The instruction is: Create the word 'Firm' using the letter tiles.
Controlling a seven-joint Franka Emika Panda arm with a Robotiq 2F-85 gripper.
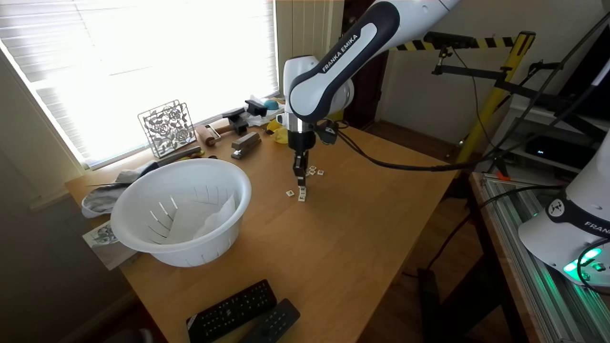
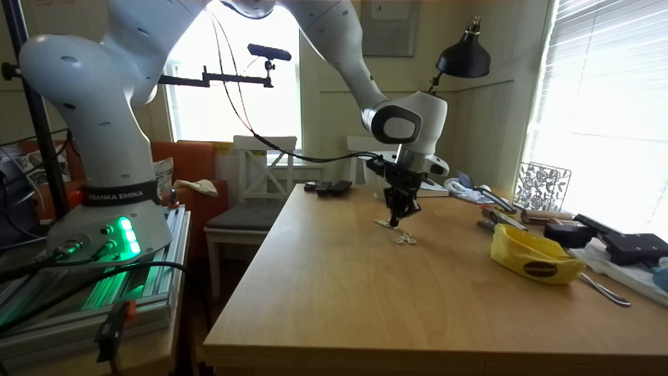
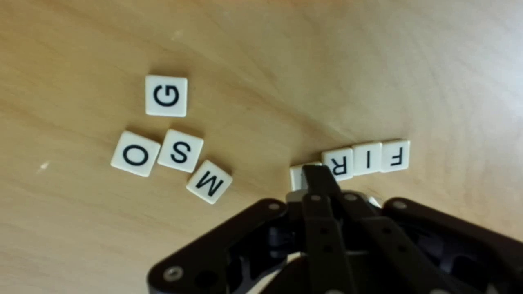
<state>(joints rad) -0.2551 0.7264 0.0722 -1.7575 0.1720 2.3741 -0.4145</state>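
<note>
In the wrist view, letter tiles F (image 3: 395, 156), I (image 3: 367, 158) and R (image 3: 338, 164) stand side by side in a row. A further tile (image 3: 297, 177) is at the R end, its letter hidden under my fingertips. My gripper (image 3: 320, 179) is shut, its fingertips over that tile and the R tile's edge. Loose tiles M (image 3: 209, 182), S (image 3: 180, 151), O (image 3: 135, 154) and G (image 3: 166, 96) lie apart from the row. In an exterior view, the gripper (image 1: 300, 180) points down at the row (image 1: 302, 195), with one loose tile (image 1: 290, 193) beside it.
A white bowl (image 1: 181, 166) stands on the table (image 1: 343, 228), with black remotes (image 1: 233, 309) near the table edge. A stapler (image 1: 246, 144), a rolling pin (image 1: 206, 135) and a metal napkin holder (image 1: 167, 127) are by the window. A yellow pouch (image 2: 532, 256) shows in an exterior view.
</note>
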